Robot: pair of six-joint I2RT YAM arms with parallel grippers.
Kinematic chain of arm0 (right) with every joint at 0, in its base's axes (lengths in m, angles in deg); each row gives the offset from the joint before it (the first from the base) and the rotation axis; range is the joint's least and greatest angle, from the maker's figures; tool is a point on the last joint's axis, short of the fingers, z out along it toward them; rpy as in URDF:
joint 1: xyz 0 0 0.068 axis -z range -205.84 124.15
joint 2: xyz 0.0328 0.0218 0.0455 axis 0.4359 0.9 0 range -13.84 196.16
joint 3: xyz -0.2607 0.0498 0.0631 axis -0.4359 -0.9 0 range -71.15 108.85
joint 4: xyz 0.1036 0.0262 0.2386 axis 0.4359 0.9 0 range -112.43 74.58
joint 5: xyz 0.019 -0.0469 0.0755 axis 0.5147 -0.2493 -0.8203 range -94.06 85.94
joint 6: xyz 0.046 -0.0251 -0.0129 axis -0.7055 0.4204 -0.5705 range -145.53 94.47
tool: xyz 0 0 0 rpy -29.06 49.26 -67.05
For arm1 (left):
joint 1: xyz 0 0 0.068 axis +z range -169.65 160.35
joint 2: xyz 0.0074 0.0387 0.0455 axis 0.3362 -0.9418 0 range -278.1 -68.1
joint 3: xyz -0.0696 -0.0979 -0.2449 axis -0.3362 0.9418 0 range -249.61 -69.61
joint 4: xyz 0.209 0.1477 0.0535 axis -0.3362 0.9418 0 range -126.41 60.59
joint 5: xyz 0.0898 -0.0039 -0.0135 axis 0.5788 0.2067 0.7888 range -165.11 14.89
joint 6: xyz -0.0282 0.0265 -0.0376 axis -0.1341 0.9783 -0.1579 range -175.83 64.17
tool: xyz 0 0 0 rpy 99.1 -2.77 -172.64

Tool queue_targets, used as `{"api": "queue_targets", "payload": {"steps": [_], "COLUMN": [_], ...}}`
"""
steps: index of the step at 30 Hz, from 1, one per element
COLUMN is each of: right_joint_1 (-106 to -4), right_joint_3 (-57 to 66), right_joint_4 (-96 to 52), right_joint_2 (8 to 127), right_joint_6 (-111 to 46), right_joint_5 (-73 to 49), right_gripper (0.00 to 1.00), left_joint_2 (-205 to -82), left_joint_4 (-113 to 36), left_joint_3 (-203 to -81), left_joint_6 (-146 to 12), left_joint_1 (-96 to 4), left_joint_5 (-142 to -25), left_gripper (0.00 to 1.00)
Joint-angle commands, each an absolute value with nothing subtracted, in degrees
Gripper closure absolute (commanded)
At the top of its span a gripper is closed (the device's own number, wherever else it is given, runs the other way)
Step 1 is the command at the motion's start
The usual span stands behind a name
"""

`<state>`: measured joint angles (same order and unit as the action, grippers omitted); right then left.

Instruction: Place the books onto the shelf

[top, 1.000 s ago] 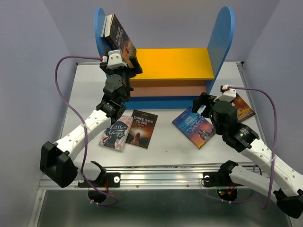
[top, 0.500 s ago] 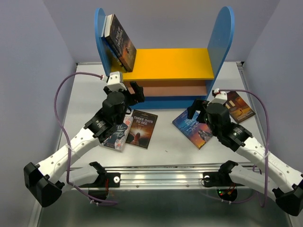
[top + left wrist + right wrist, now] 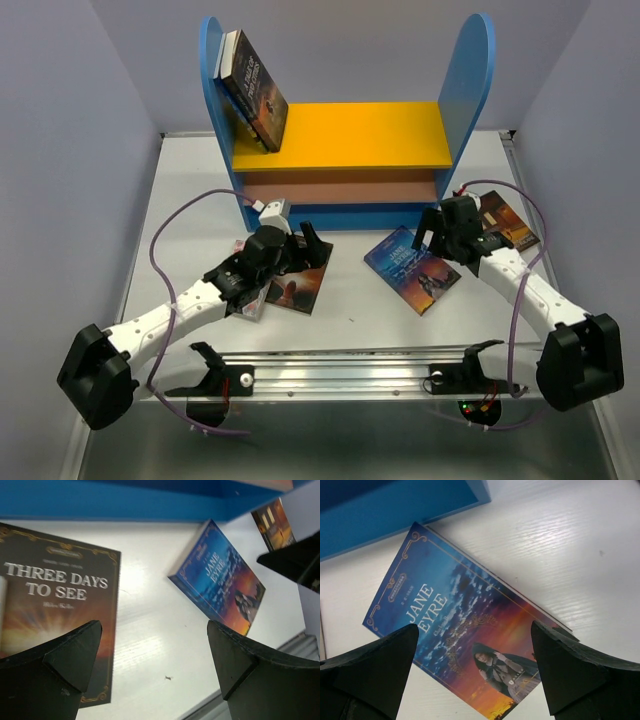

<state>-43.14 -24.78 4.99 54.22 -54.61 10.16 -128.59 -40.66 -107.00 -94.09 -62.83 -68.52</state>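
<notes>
The left arm (image 3: 170, 315) is bending sharply at its raised elbow, running from its base at the near left side forward and to the right. Its wrist is pointing the left gripper (image 3: 303, 245) forward and a little downward. The jaws are standing wide apart with nothing between them. In the left wrist view the two dark fingers (image 3: 60, 665) are showing at the lower corners. The right arm (image 3: 530, 290) is bending at its elbow on the right side and is extending forward and to the left. The right gripper (image 3: 437, 228) is tilting downward, its jaws also gaping fully and gripping nothing.
</notes>
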Motion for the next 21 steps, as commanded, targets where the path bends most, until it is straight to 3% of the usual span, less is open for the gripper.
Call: {"api": "queue_targets", "payload": {"steps": [1,14,21], "right_joint_1": [-40.53,-35.95,-35.95], "right_joint_3": [-24.04,-30.71,-37.47], "right_joint_4": [1.49,-10.73,-14.86], "right_joint_2": [55.68,65.88,60.35], "right_joint_6": [-50.76,-50.32,-52.42], "right_joint_5": [3.86,-4.14,-19.16], "right_gripper": [0.0,0.0,0.0], "left_joint_2": [-129.44,-136.21,-138.93], "left_joint_4": [-48.96,-55.13,-56.97], "left_joint_3": [-105.91,-103.54,-103.45], "left_joint_6": [-97.22,-98.46,-99.51], "left_joint_1": [-65.26,-66.41,-66.41], "left_joint_5": [-73.09,-77.93,-78.36], "left_gripper": [0.01,0.01,0.01]}}
